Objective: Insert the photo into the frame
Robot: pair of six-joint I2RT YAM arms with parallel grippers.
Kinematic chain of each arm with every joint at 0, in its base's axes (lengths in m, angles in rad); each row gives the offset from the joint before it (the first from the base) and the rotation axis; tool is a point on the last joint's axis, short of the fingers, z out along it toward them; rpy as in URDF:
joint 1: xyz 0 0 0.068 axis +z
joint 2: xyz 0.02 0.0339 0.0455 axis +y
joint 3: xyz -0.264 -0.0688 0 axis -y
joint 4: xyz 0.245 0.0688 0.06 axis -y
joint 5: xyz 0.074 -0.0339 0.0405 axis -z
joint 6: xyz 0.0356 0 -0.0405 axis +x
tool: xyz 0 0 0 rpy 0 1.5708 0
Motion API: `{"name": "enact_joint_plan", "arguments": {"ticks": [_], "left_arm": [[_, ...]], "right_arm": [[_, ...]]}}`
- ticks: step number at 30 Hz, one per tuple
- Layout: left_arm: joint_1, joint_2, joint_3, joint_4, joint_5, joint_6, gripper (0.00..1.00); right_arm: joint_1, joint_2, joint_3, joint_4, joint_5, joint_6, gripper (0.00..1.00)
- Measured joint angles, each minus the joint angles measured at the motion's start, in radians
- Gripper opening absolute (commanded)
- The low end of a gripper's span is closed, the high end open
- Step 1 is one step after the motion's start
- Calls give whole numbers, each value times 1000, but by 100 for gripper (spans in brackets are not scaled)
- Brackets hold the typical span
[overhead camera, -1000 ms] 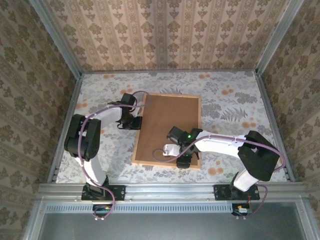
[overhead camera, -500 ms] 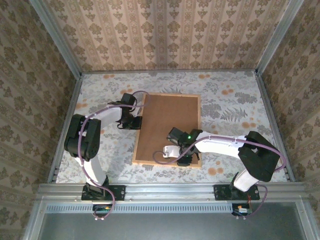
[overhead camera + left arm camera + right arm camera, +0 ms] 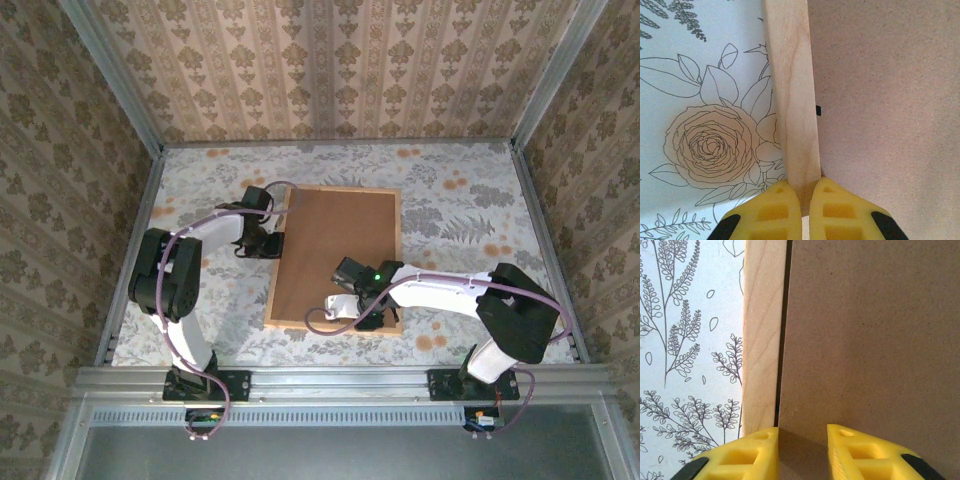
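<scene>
At 9 o'clock on the table (image 3: 200, 180): open flowered cloth from the left wall (image 3: 60, 200) to the left arm. Clamps the left rail of the frame (image 3: 345, 189) with the left gripper (image 3: 801, 192), squeezed tight, one yellow finger on the outer edge and one on the inner, against the brown backing board (image 3: 335, 250). At the table's centre: frame flat, back up, long sides running 12 to 6. Beyond its far rail at 12 o'clock, a broad band of free cloth. At about 5 o'clock of the board, by the near rail: right gripper (image 3: 802, 432), fingers narrowly parted over the board's edge, dark slit between board and wood rail. Cannot tell whether pinching. At 3 o'clock, wide free cloth up to the right wall (image 3: 590, 200). At 6 o'clock, a thin strip before the metal bar (image 3: 340, 378).
</scene>
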Motion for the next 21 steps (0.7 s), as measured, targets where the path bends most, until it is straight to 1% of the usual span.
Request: {"name": "enact_joint_plan", "arguments": {"ticks": [13, 21], "left_arm": [[0, 1, 0, 14, -14, 0, 5], [0, 1, 0, 17, -16, 0, 5]], "right_arm": [[6, 46, 33, -14, 12, -89, 17], [5, 63, 52, -31, 14, -128, 19]]}}
